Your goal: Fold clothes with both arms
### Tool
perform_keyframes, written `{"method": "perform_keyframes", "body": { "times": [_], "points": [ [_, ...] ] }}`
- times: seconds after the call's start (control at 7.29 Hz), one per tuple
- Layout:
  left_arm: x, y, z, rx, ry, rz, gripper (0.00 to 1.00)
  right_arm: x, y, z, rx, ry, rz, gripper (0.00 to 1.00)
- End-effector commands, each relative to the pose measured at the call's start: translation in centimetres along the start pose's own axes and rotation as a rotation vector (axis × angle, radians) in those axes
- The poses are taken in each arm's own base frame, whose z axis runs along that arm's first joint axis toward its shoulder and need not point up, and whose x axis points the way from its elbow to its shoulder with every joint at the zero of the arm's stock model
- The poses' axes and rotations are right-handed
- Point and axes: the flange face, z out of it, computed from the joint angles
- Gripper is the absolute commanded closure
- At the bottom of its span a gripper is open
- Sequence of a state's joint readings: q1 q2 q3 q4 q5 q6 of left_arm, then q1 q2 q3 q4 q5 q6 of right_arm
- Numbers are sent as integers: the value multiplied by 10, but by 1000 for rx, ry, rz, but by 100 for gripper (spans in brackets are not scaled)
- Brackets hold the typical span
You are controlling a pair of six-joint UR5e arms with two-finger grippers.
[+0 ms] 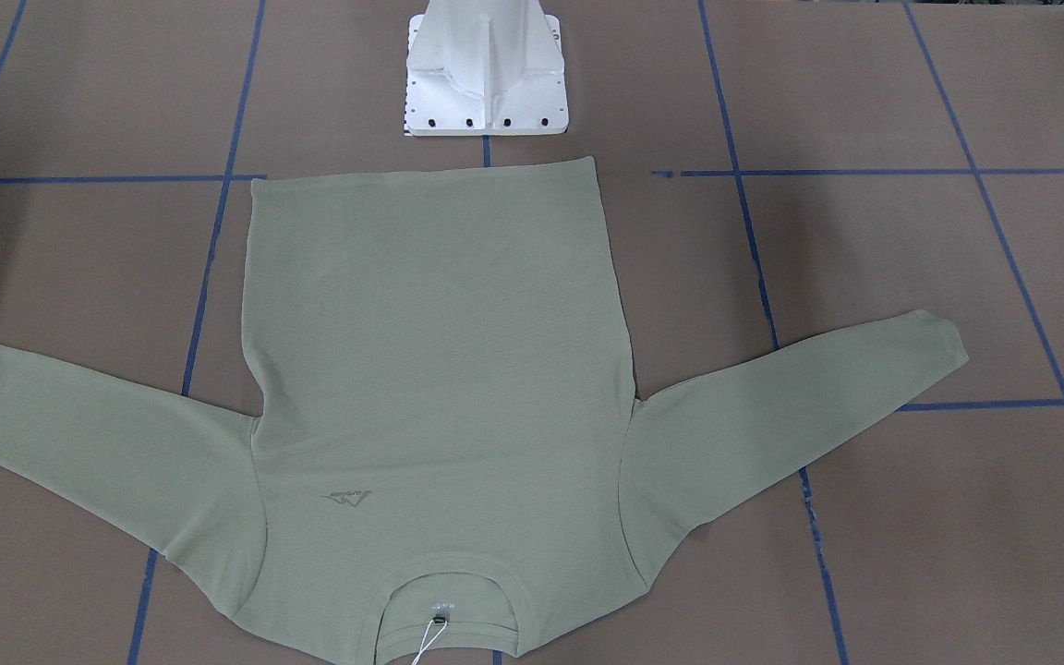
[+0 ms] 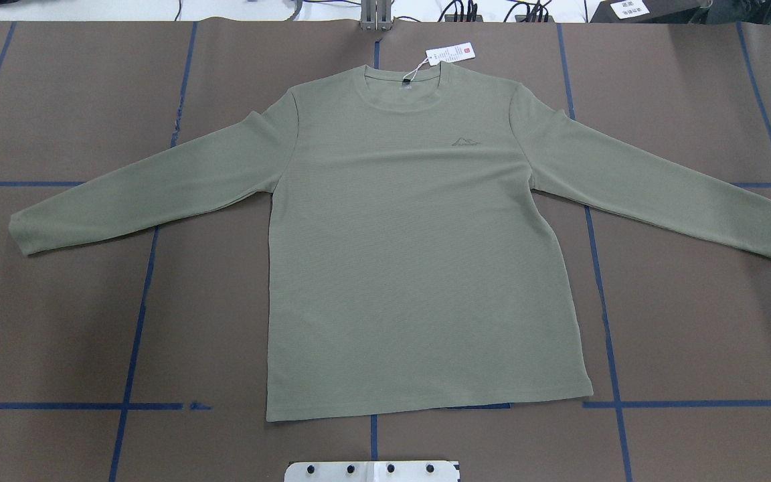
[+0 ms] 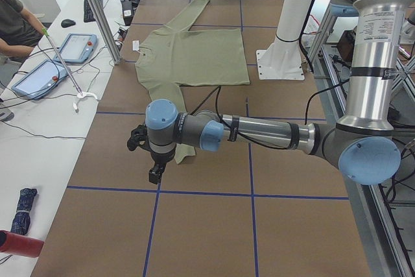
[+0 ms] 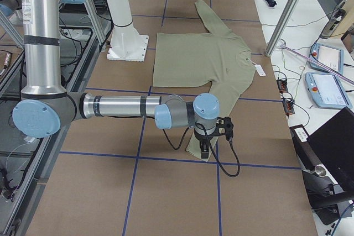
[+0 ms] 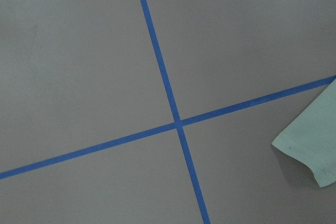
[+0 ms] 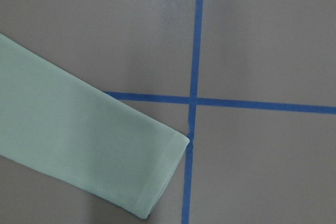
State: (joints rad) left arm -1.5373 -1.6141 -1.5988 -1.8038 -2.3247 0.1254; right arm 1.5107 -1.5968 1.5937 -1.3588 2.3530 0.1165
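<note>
The sage-green long-sleeved shirt [image 2: 419, 254] lies flat and front up on the brown table, sleeves spread, collar away from the robot. Its white hang tag [image 2: 450, 53] lies beyond the collar. The shirt also shows in the front view [image 1: 440, 369]. In the exterior left view my left gripper [image 3: 155, 173] points down over bare table beside the left sleeve's cuff end. In the exterior right view my right gripper [image 4: 204, 150] points down over the right sleeve's cuff. I cannot tell whether either is open or shut. The cuffs show in the left wrist view [image 5: 315, 145] and the right wrist view [image 6: 152, 182].
The white pedestal base [image 1: 486, 69] stands just behind the shirt's hem. Blue tape lines [image 2: 138, 321] grid the table. A side table with tablets [image 3: 78, 47] and a seated person [image 3: 13, 24] lies past the collar side, with metal poles [image 3: 97, 11] along that edge.
</note>
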Motion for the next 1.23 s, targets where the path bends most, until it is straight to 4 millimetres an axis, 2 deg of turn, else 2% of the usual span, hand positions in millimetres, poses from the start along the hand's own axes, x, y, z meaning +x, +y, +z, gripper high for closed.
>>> {"method": "perform_keyframes", "body": {
  "times": [0.0,0.14,0.27,0.41,0.69,1.1],
  "points": [
    [-2,0,4,26,7,-33,0,-2,6,74,-12,-18,-33,0],
    [0,1,3,52,5,-31,0,5,18,103,-3,-33,-61,0],
    [-2,10,6,66,4,-21,0,-10,24,125,-6,-52,-51,0],
    [-2,10,5,69,3,-21,0,-25,27,140,-15,-44,-18,0],
    [-1,9,4,72,3,-20,0,-28,28,148,-25,-22,-18,0],
    [0,8,3,75,3,-17,0,-16,31,161,-55,-9,5,0]
  ]
}}
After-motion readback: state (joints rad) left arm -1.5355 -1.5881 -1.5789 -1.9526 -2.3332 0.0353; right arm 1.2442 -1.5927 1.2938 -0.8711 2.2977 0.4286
